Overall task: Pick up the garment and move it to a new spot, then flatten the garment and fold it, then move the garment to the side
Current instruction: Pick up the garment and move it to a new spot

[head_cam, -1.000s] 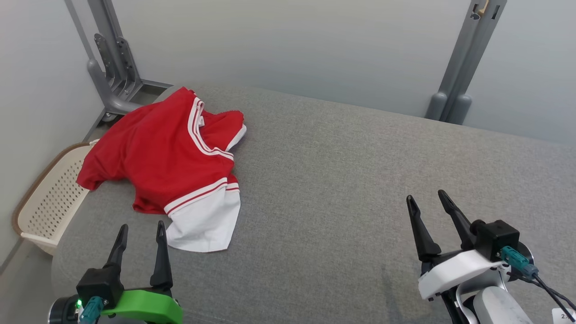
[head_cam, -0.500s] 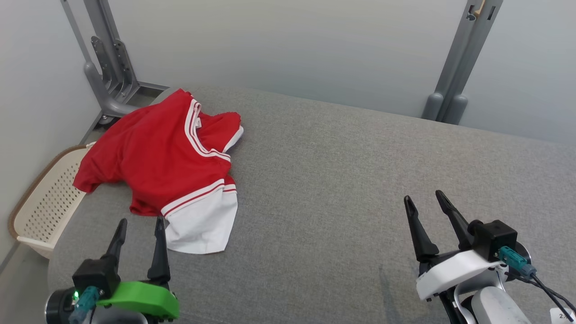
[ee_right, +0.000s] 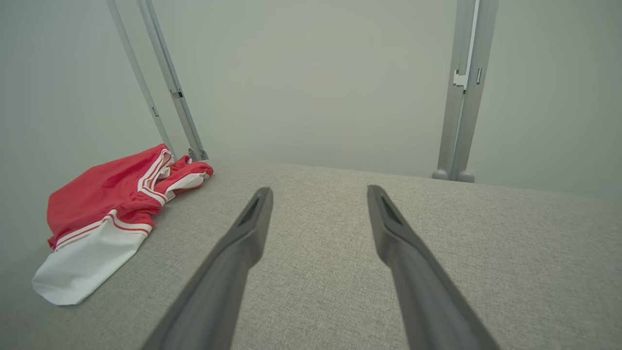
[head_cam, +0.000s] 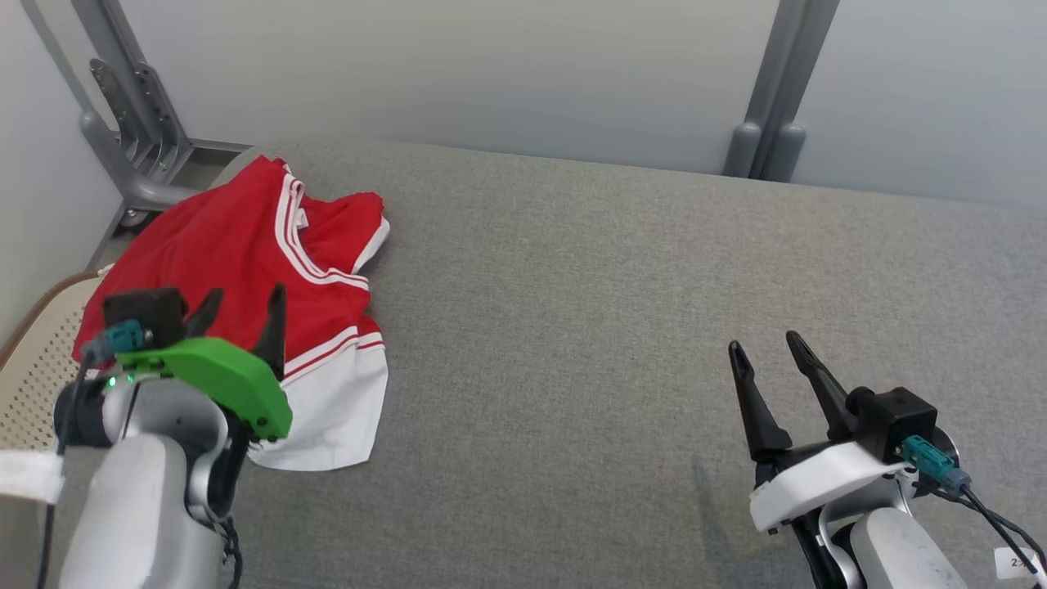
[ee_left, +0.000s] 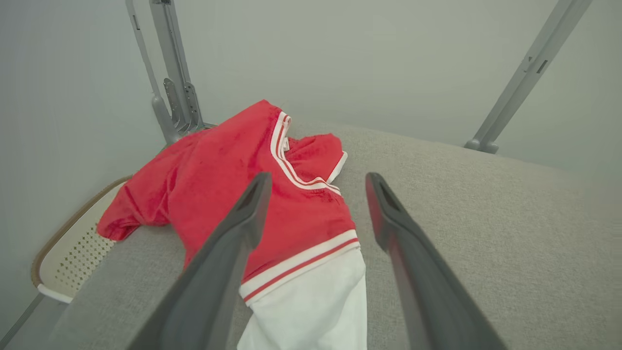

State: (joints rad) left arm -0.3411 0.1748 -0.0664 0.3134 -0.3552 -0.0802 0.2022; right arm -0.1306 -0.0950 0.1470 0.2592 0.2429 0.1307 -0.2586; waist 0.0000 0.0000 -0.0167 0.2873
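- Head view: the left end effector (head_cam: 245, 304) has climbed from the lower left corner to left of centre. It now hangs over the near part of the garment (head_cam: 237, 245), fingers spread wide and holding nothing. The whole picture has also slid, so the camera has moved; the garment's crumple looks unchanged. I judge the pick-up is about to start and no step is done yet.
- Head view, counted: one red-and-white garment at the upper left of the grey worktop (head_cam: 613, 327), one pale perforated basket (head_cam: 33, 368) at the left edge, and two grey posts (head_cam: 769, 106) at the back. The right end effector (head_cam: 767, 353) at the lower right is wide open and empty, well apart from the garment.
- Left wrist view: the left end effector (ee_left: 317, 182) frames the garment (ee_left: 218, 175) at centre, its two fingers parted, with cloth behind them.
- Right wrist view: the right end effector (ee_right: 318, 192) points at bare worktop; the garment (ee_right: 97, 194) lies at the left.
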